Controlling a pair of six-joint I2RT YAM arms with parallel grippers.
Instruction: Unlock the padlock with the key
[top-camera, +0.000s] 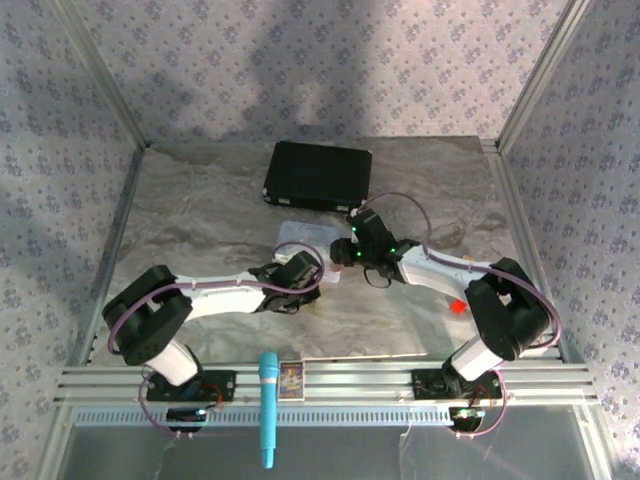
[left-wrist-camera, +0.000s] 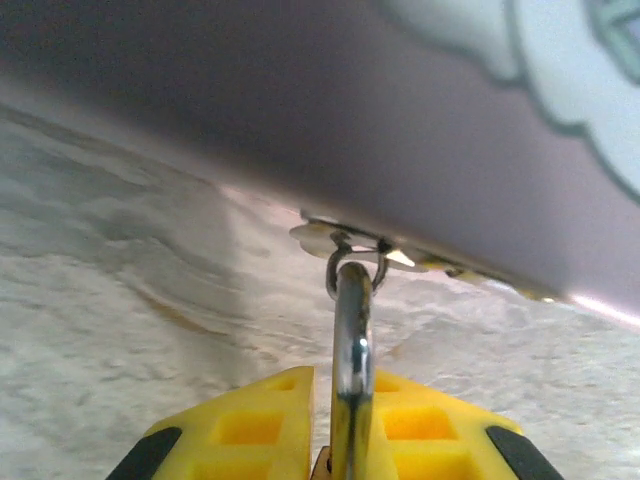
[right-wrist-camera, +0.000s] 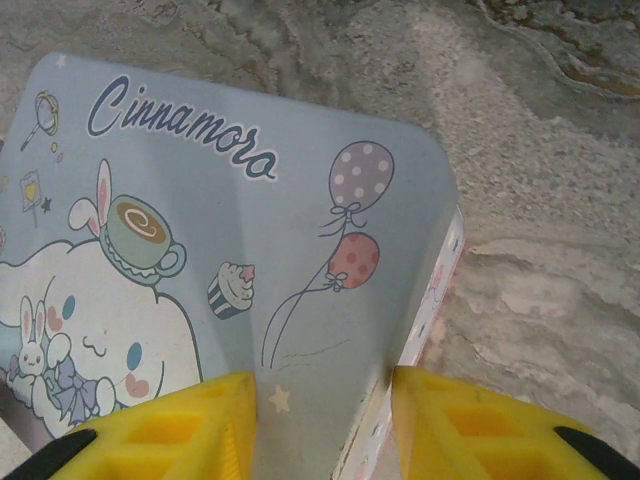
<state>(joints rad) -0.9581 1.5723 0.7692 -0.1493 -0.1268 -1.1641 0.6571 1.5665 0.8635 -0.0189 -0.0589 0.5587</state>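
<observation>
Steadying matters most now: the left claw (left-wrist-camera: 345, 390) is clamped on the padlock (left-wrist-camera: 352, 320) by its silvery shackle, which threads through the small hasp on the pastel cartoon tin (left-wrist-camera: 450, 150) lying mid-counter (left-wrist-camera: 120, 300). It should hold firm without twisting, so the keyhole faces outward for the key. The right claw (right-wrist-camera: 325, 400) stands astride one corner of the tin, fingers apart; whether they bite the tin I cannot tell. Both wrists pitch low, with forearms reaching inward from left and right until the claws nearly meet, elbows bent.
</observation>
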